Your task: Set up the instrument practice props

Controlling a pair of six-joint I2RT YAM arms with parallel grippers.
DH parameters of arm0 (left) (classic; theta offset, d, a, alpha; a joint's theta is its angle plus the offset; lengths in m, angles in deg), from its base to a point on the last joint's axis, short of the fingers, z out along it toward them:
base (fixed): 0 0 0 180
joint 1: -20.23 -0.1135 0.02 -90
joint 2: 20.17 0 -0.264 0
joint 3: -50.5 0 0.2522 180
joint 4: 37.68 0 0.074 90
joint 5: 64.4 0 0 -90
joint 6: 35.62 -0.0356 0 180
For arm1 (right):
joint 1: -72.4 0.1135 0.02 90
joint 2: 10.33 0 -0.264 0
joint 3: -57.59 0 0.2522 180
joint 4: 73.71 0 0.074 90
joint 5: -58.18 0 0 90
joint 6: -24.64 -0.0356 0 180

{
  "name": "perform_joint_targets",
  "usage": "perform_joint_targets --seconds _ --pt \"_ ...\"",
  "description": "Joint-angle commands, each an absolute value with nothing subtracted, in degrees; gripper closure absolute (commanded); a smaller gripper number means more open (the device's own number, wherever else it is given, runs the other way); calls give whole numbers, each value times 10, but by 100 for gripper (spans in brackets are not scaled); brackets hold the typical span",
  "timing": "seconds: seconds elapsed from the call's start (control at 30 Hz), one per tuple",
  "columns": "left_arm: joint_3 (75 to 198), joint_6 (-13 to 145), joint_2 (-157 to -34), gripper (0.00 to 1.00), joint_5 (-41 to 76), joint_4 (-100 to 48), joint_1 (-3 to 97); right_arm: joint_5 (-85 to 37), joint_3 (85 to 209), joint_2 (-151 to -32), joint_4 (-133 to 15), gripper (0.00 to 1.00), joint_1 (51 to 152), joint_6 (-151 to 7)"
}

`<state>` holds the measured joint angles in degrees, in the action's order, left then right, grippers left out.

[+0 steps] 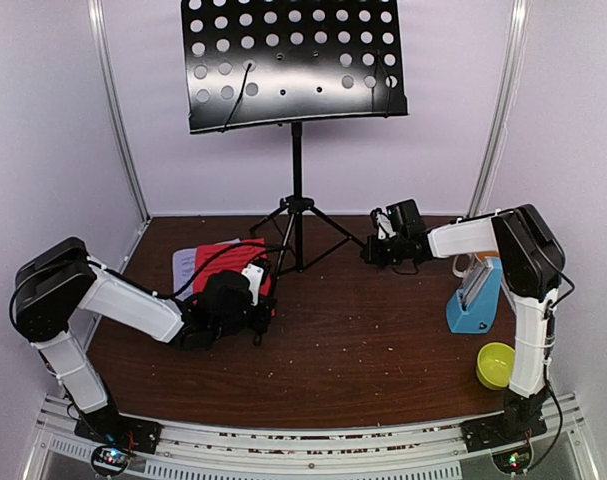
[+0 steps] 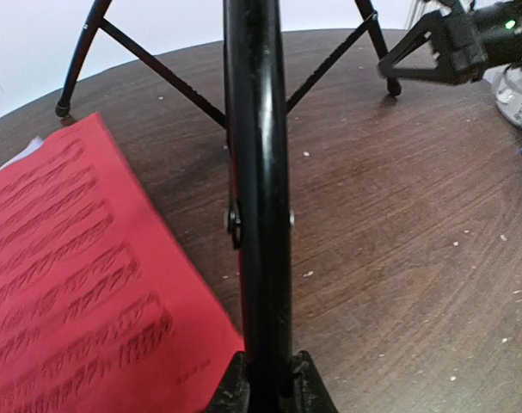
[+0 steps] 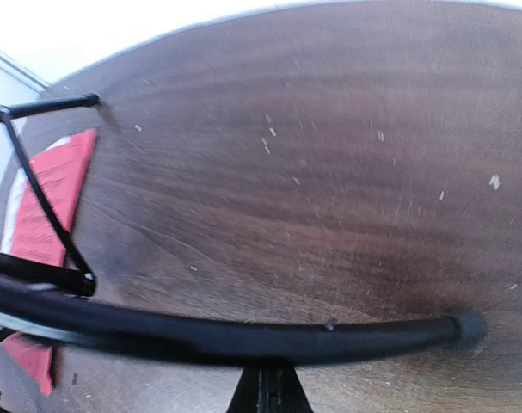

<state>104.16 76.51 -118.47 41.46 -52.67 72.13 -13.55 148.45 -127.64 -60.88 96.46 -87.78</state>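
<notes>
As left gripper (image 2: pixel 269 383) seemingly grips, stand (image 1: pixel 293 60) upright

The left arm (image 1: pixel 123 300) and right arm (image 1: pixel 528 330) share white tubular links and bulky black joint housings. Black cables trail along them; the left claw (image 2: pixel 269 391) is black.

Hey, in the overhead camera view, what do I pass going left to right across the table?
white music sheet → red music sheet → music stand → right gripper → blue metronome
</notes>
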Motion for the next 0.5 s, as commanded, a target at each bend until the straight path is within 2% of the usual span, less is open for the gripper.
perform_joint_targets --seconds 0.0,0.17,0.37,0.47 --pt "1053 749 -1213 100 314 -467 757 -157 1508 -1296 -596 100 968 -907" --pt "1048 748 -1207 100 307 -438 763 -140 1476 -1270 -610 86 968 -899" --pt "1024 734 -1177 100 279 -429 764 -120 1415 -1198 -647 62 968 -894" --pt "1013 732 -1163 100 294 -416 762 -102 1384 -1162 -662 55 968 -893"
